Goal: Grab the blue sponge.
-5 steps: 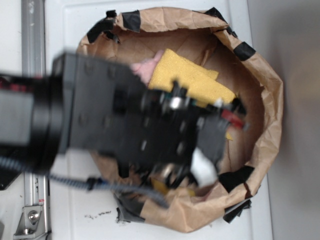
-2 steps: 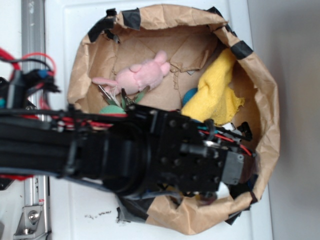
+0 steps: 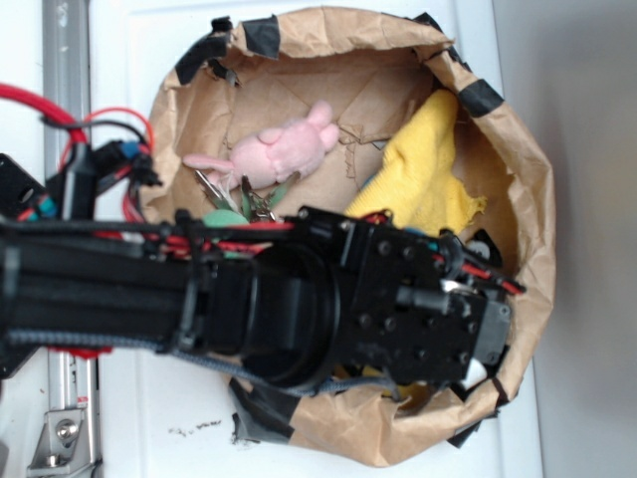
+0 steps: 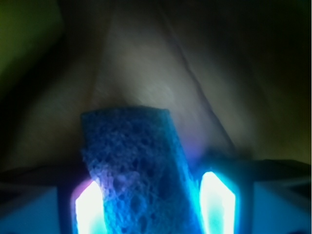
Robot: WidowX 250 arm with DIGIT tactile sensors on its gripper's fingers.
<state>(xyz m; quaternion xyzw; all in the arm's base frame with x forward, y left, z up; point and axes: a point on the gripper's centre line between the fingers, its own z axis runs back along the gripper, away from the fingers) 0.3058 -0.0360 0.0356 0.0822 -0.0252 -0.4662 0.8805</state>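
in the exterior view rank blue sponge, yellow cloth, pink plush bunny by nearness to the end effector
1. blue sponge: hidden in the exterior view; the wrist view shows it between the fingers of the end effector.
2. yellow cloth: just above it, right side of the bag.
3. pink plush bunny: farthest, upper left.

Porous blue sponge, crumpled paper bag

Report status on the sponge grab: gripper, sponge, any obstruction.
Gripper down inside the paper bag. Blue sponge sits between the fingers; contact not confirmed. Yellow cloth beside the arm, not blocking.
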